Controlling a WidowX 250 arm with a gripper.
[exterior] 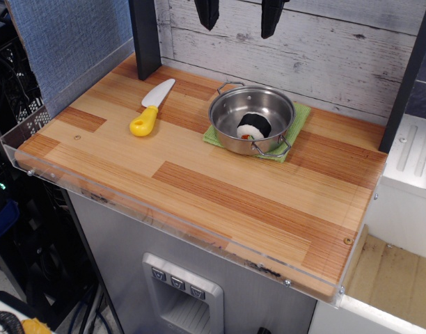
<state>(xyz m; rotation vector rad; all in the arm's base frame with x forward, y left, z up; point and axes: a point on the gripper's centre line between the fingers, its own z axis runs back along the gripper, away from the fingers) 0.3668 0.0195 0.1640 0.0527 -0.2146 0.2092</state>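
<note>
My gripper [239, 17] hangs at the top edge of the view, high above the table, its two black fingertips [207, 14] spread apart with nothing between them. Below it stands a steel pot [252, 119] with two handles, resting on a green cloth [296, 125]. Inside the pot lies a sushi roll piece [254, 126], black outside and white within. A toy knife [151, 107] with a yellow handle and white blade lies on the wood to the left of the pot.
The wooden tabletop [199, 181] has a clear plastic lip along its front and left edges. A white plank wall [303, 49] backs it, with dark posts [145, 38] at the left and right. A lower shelf [390, 278] sits at the right.
</note>
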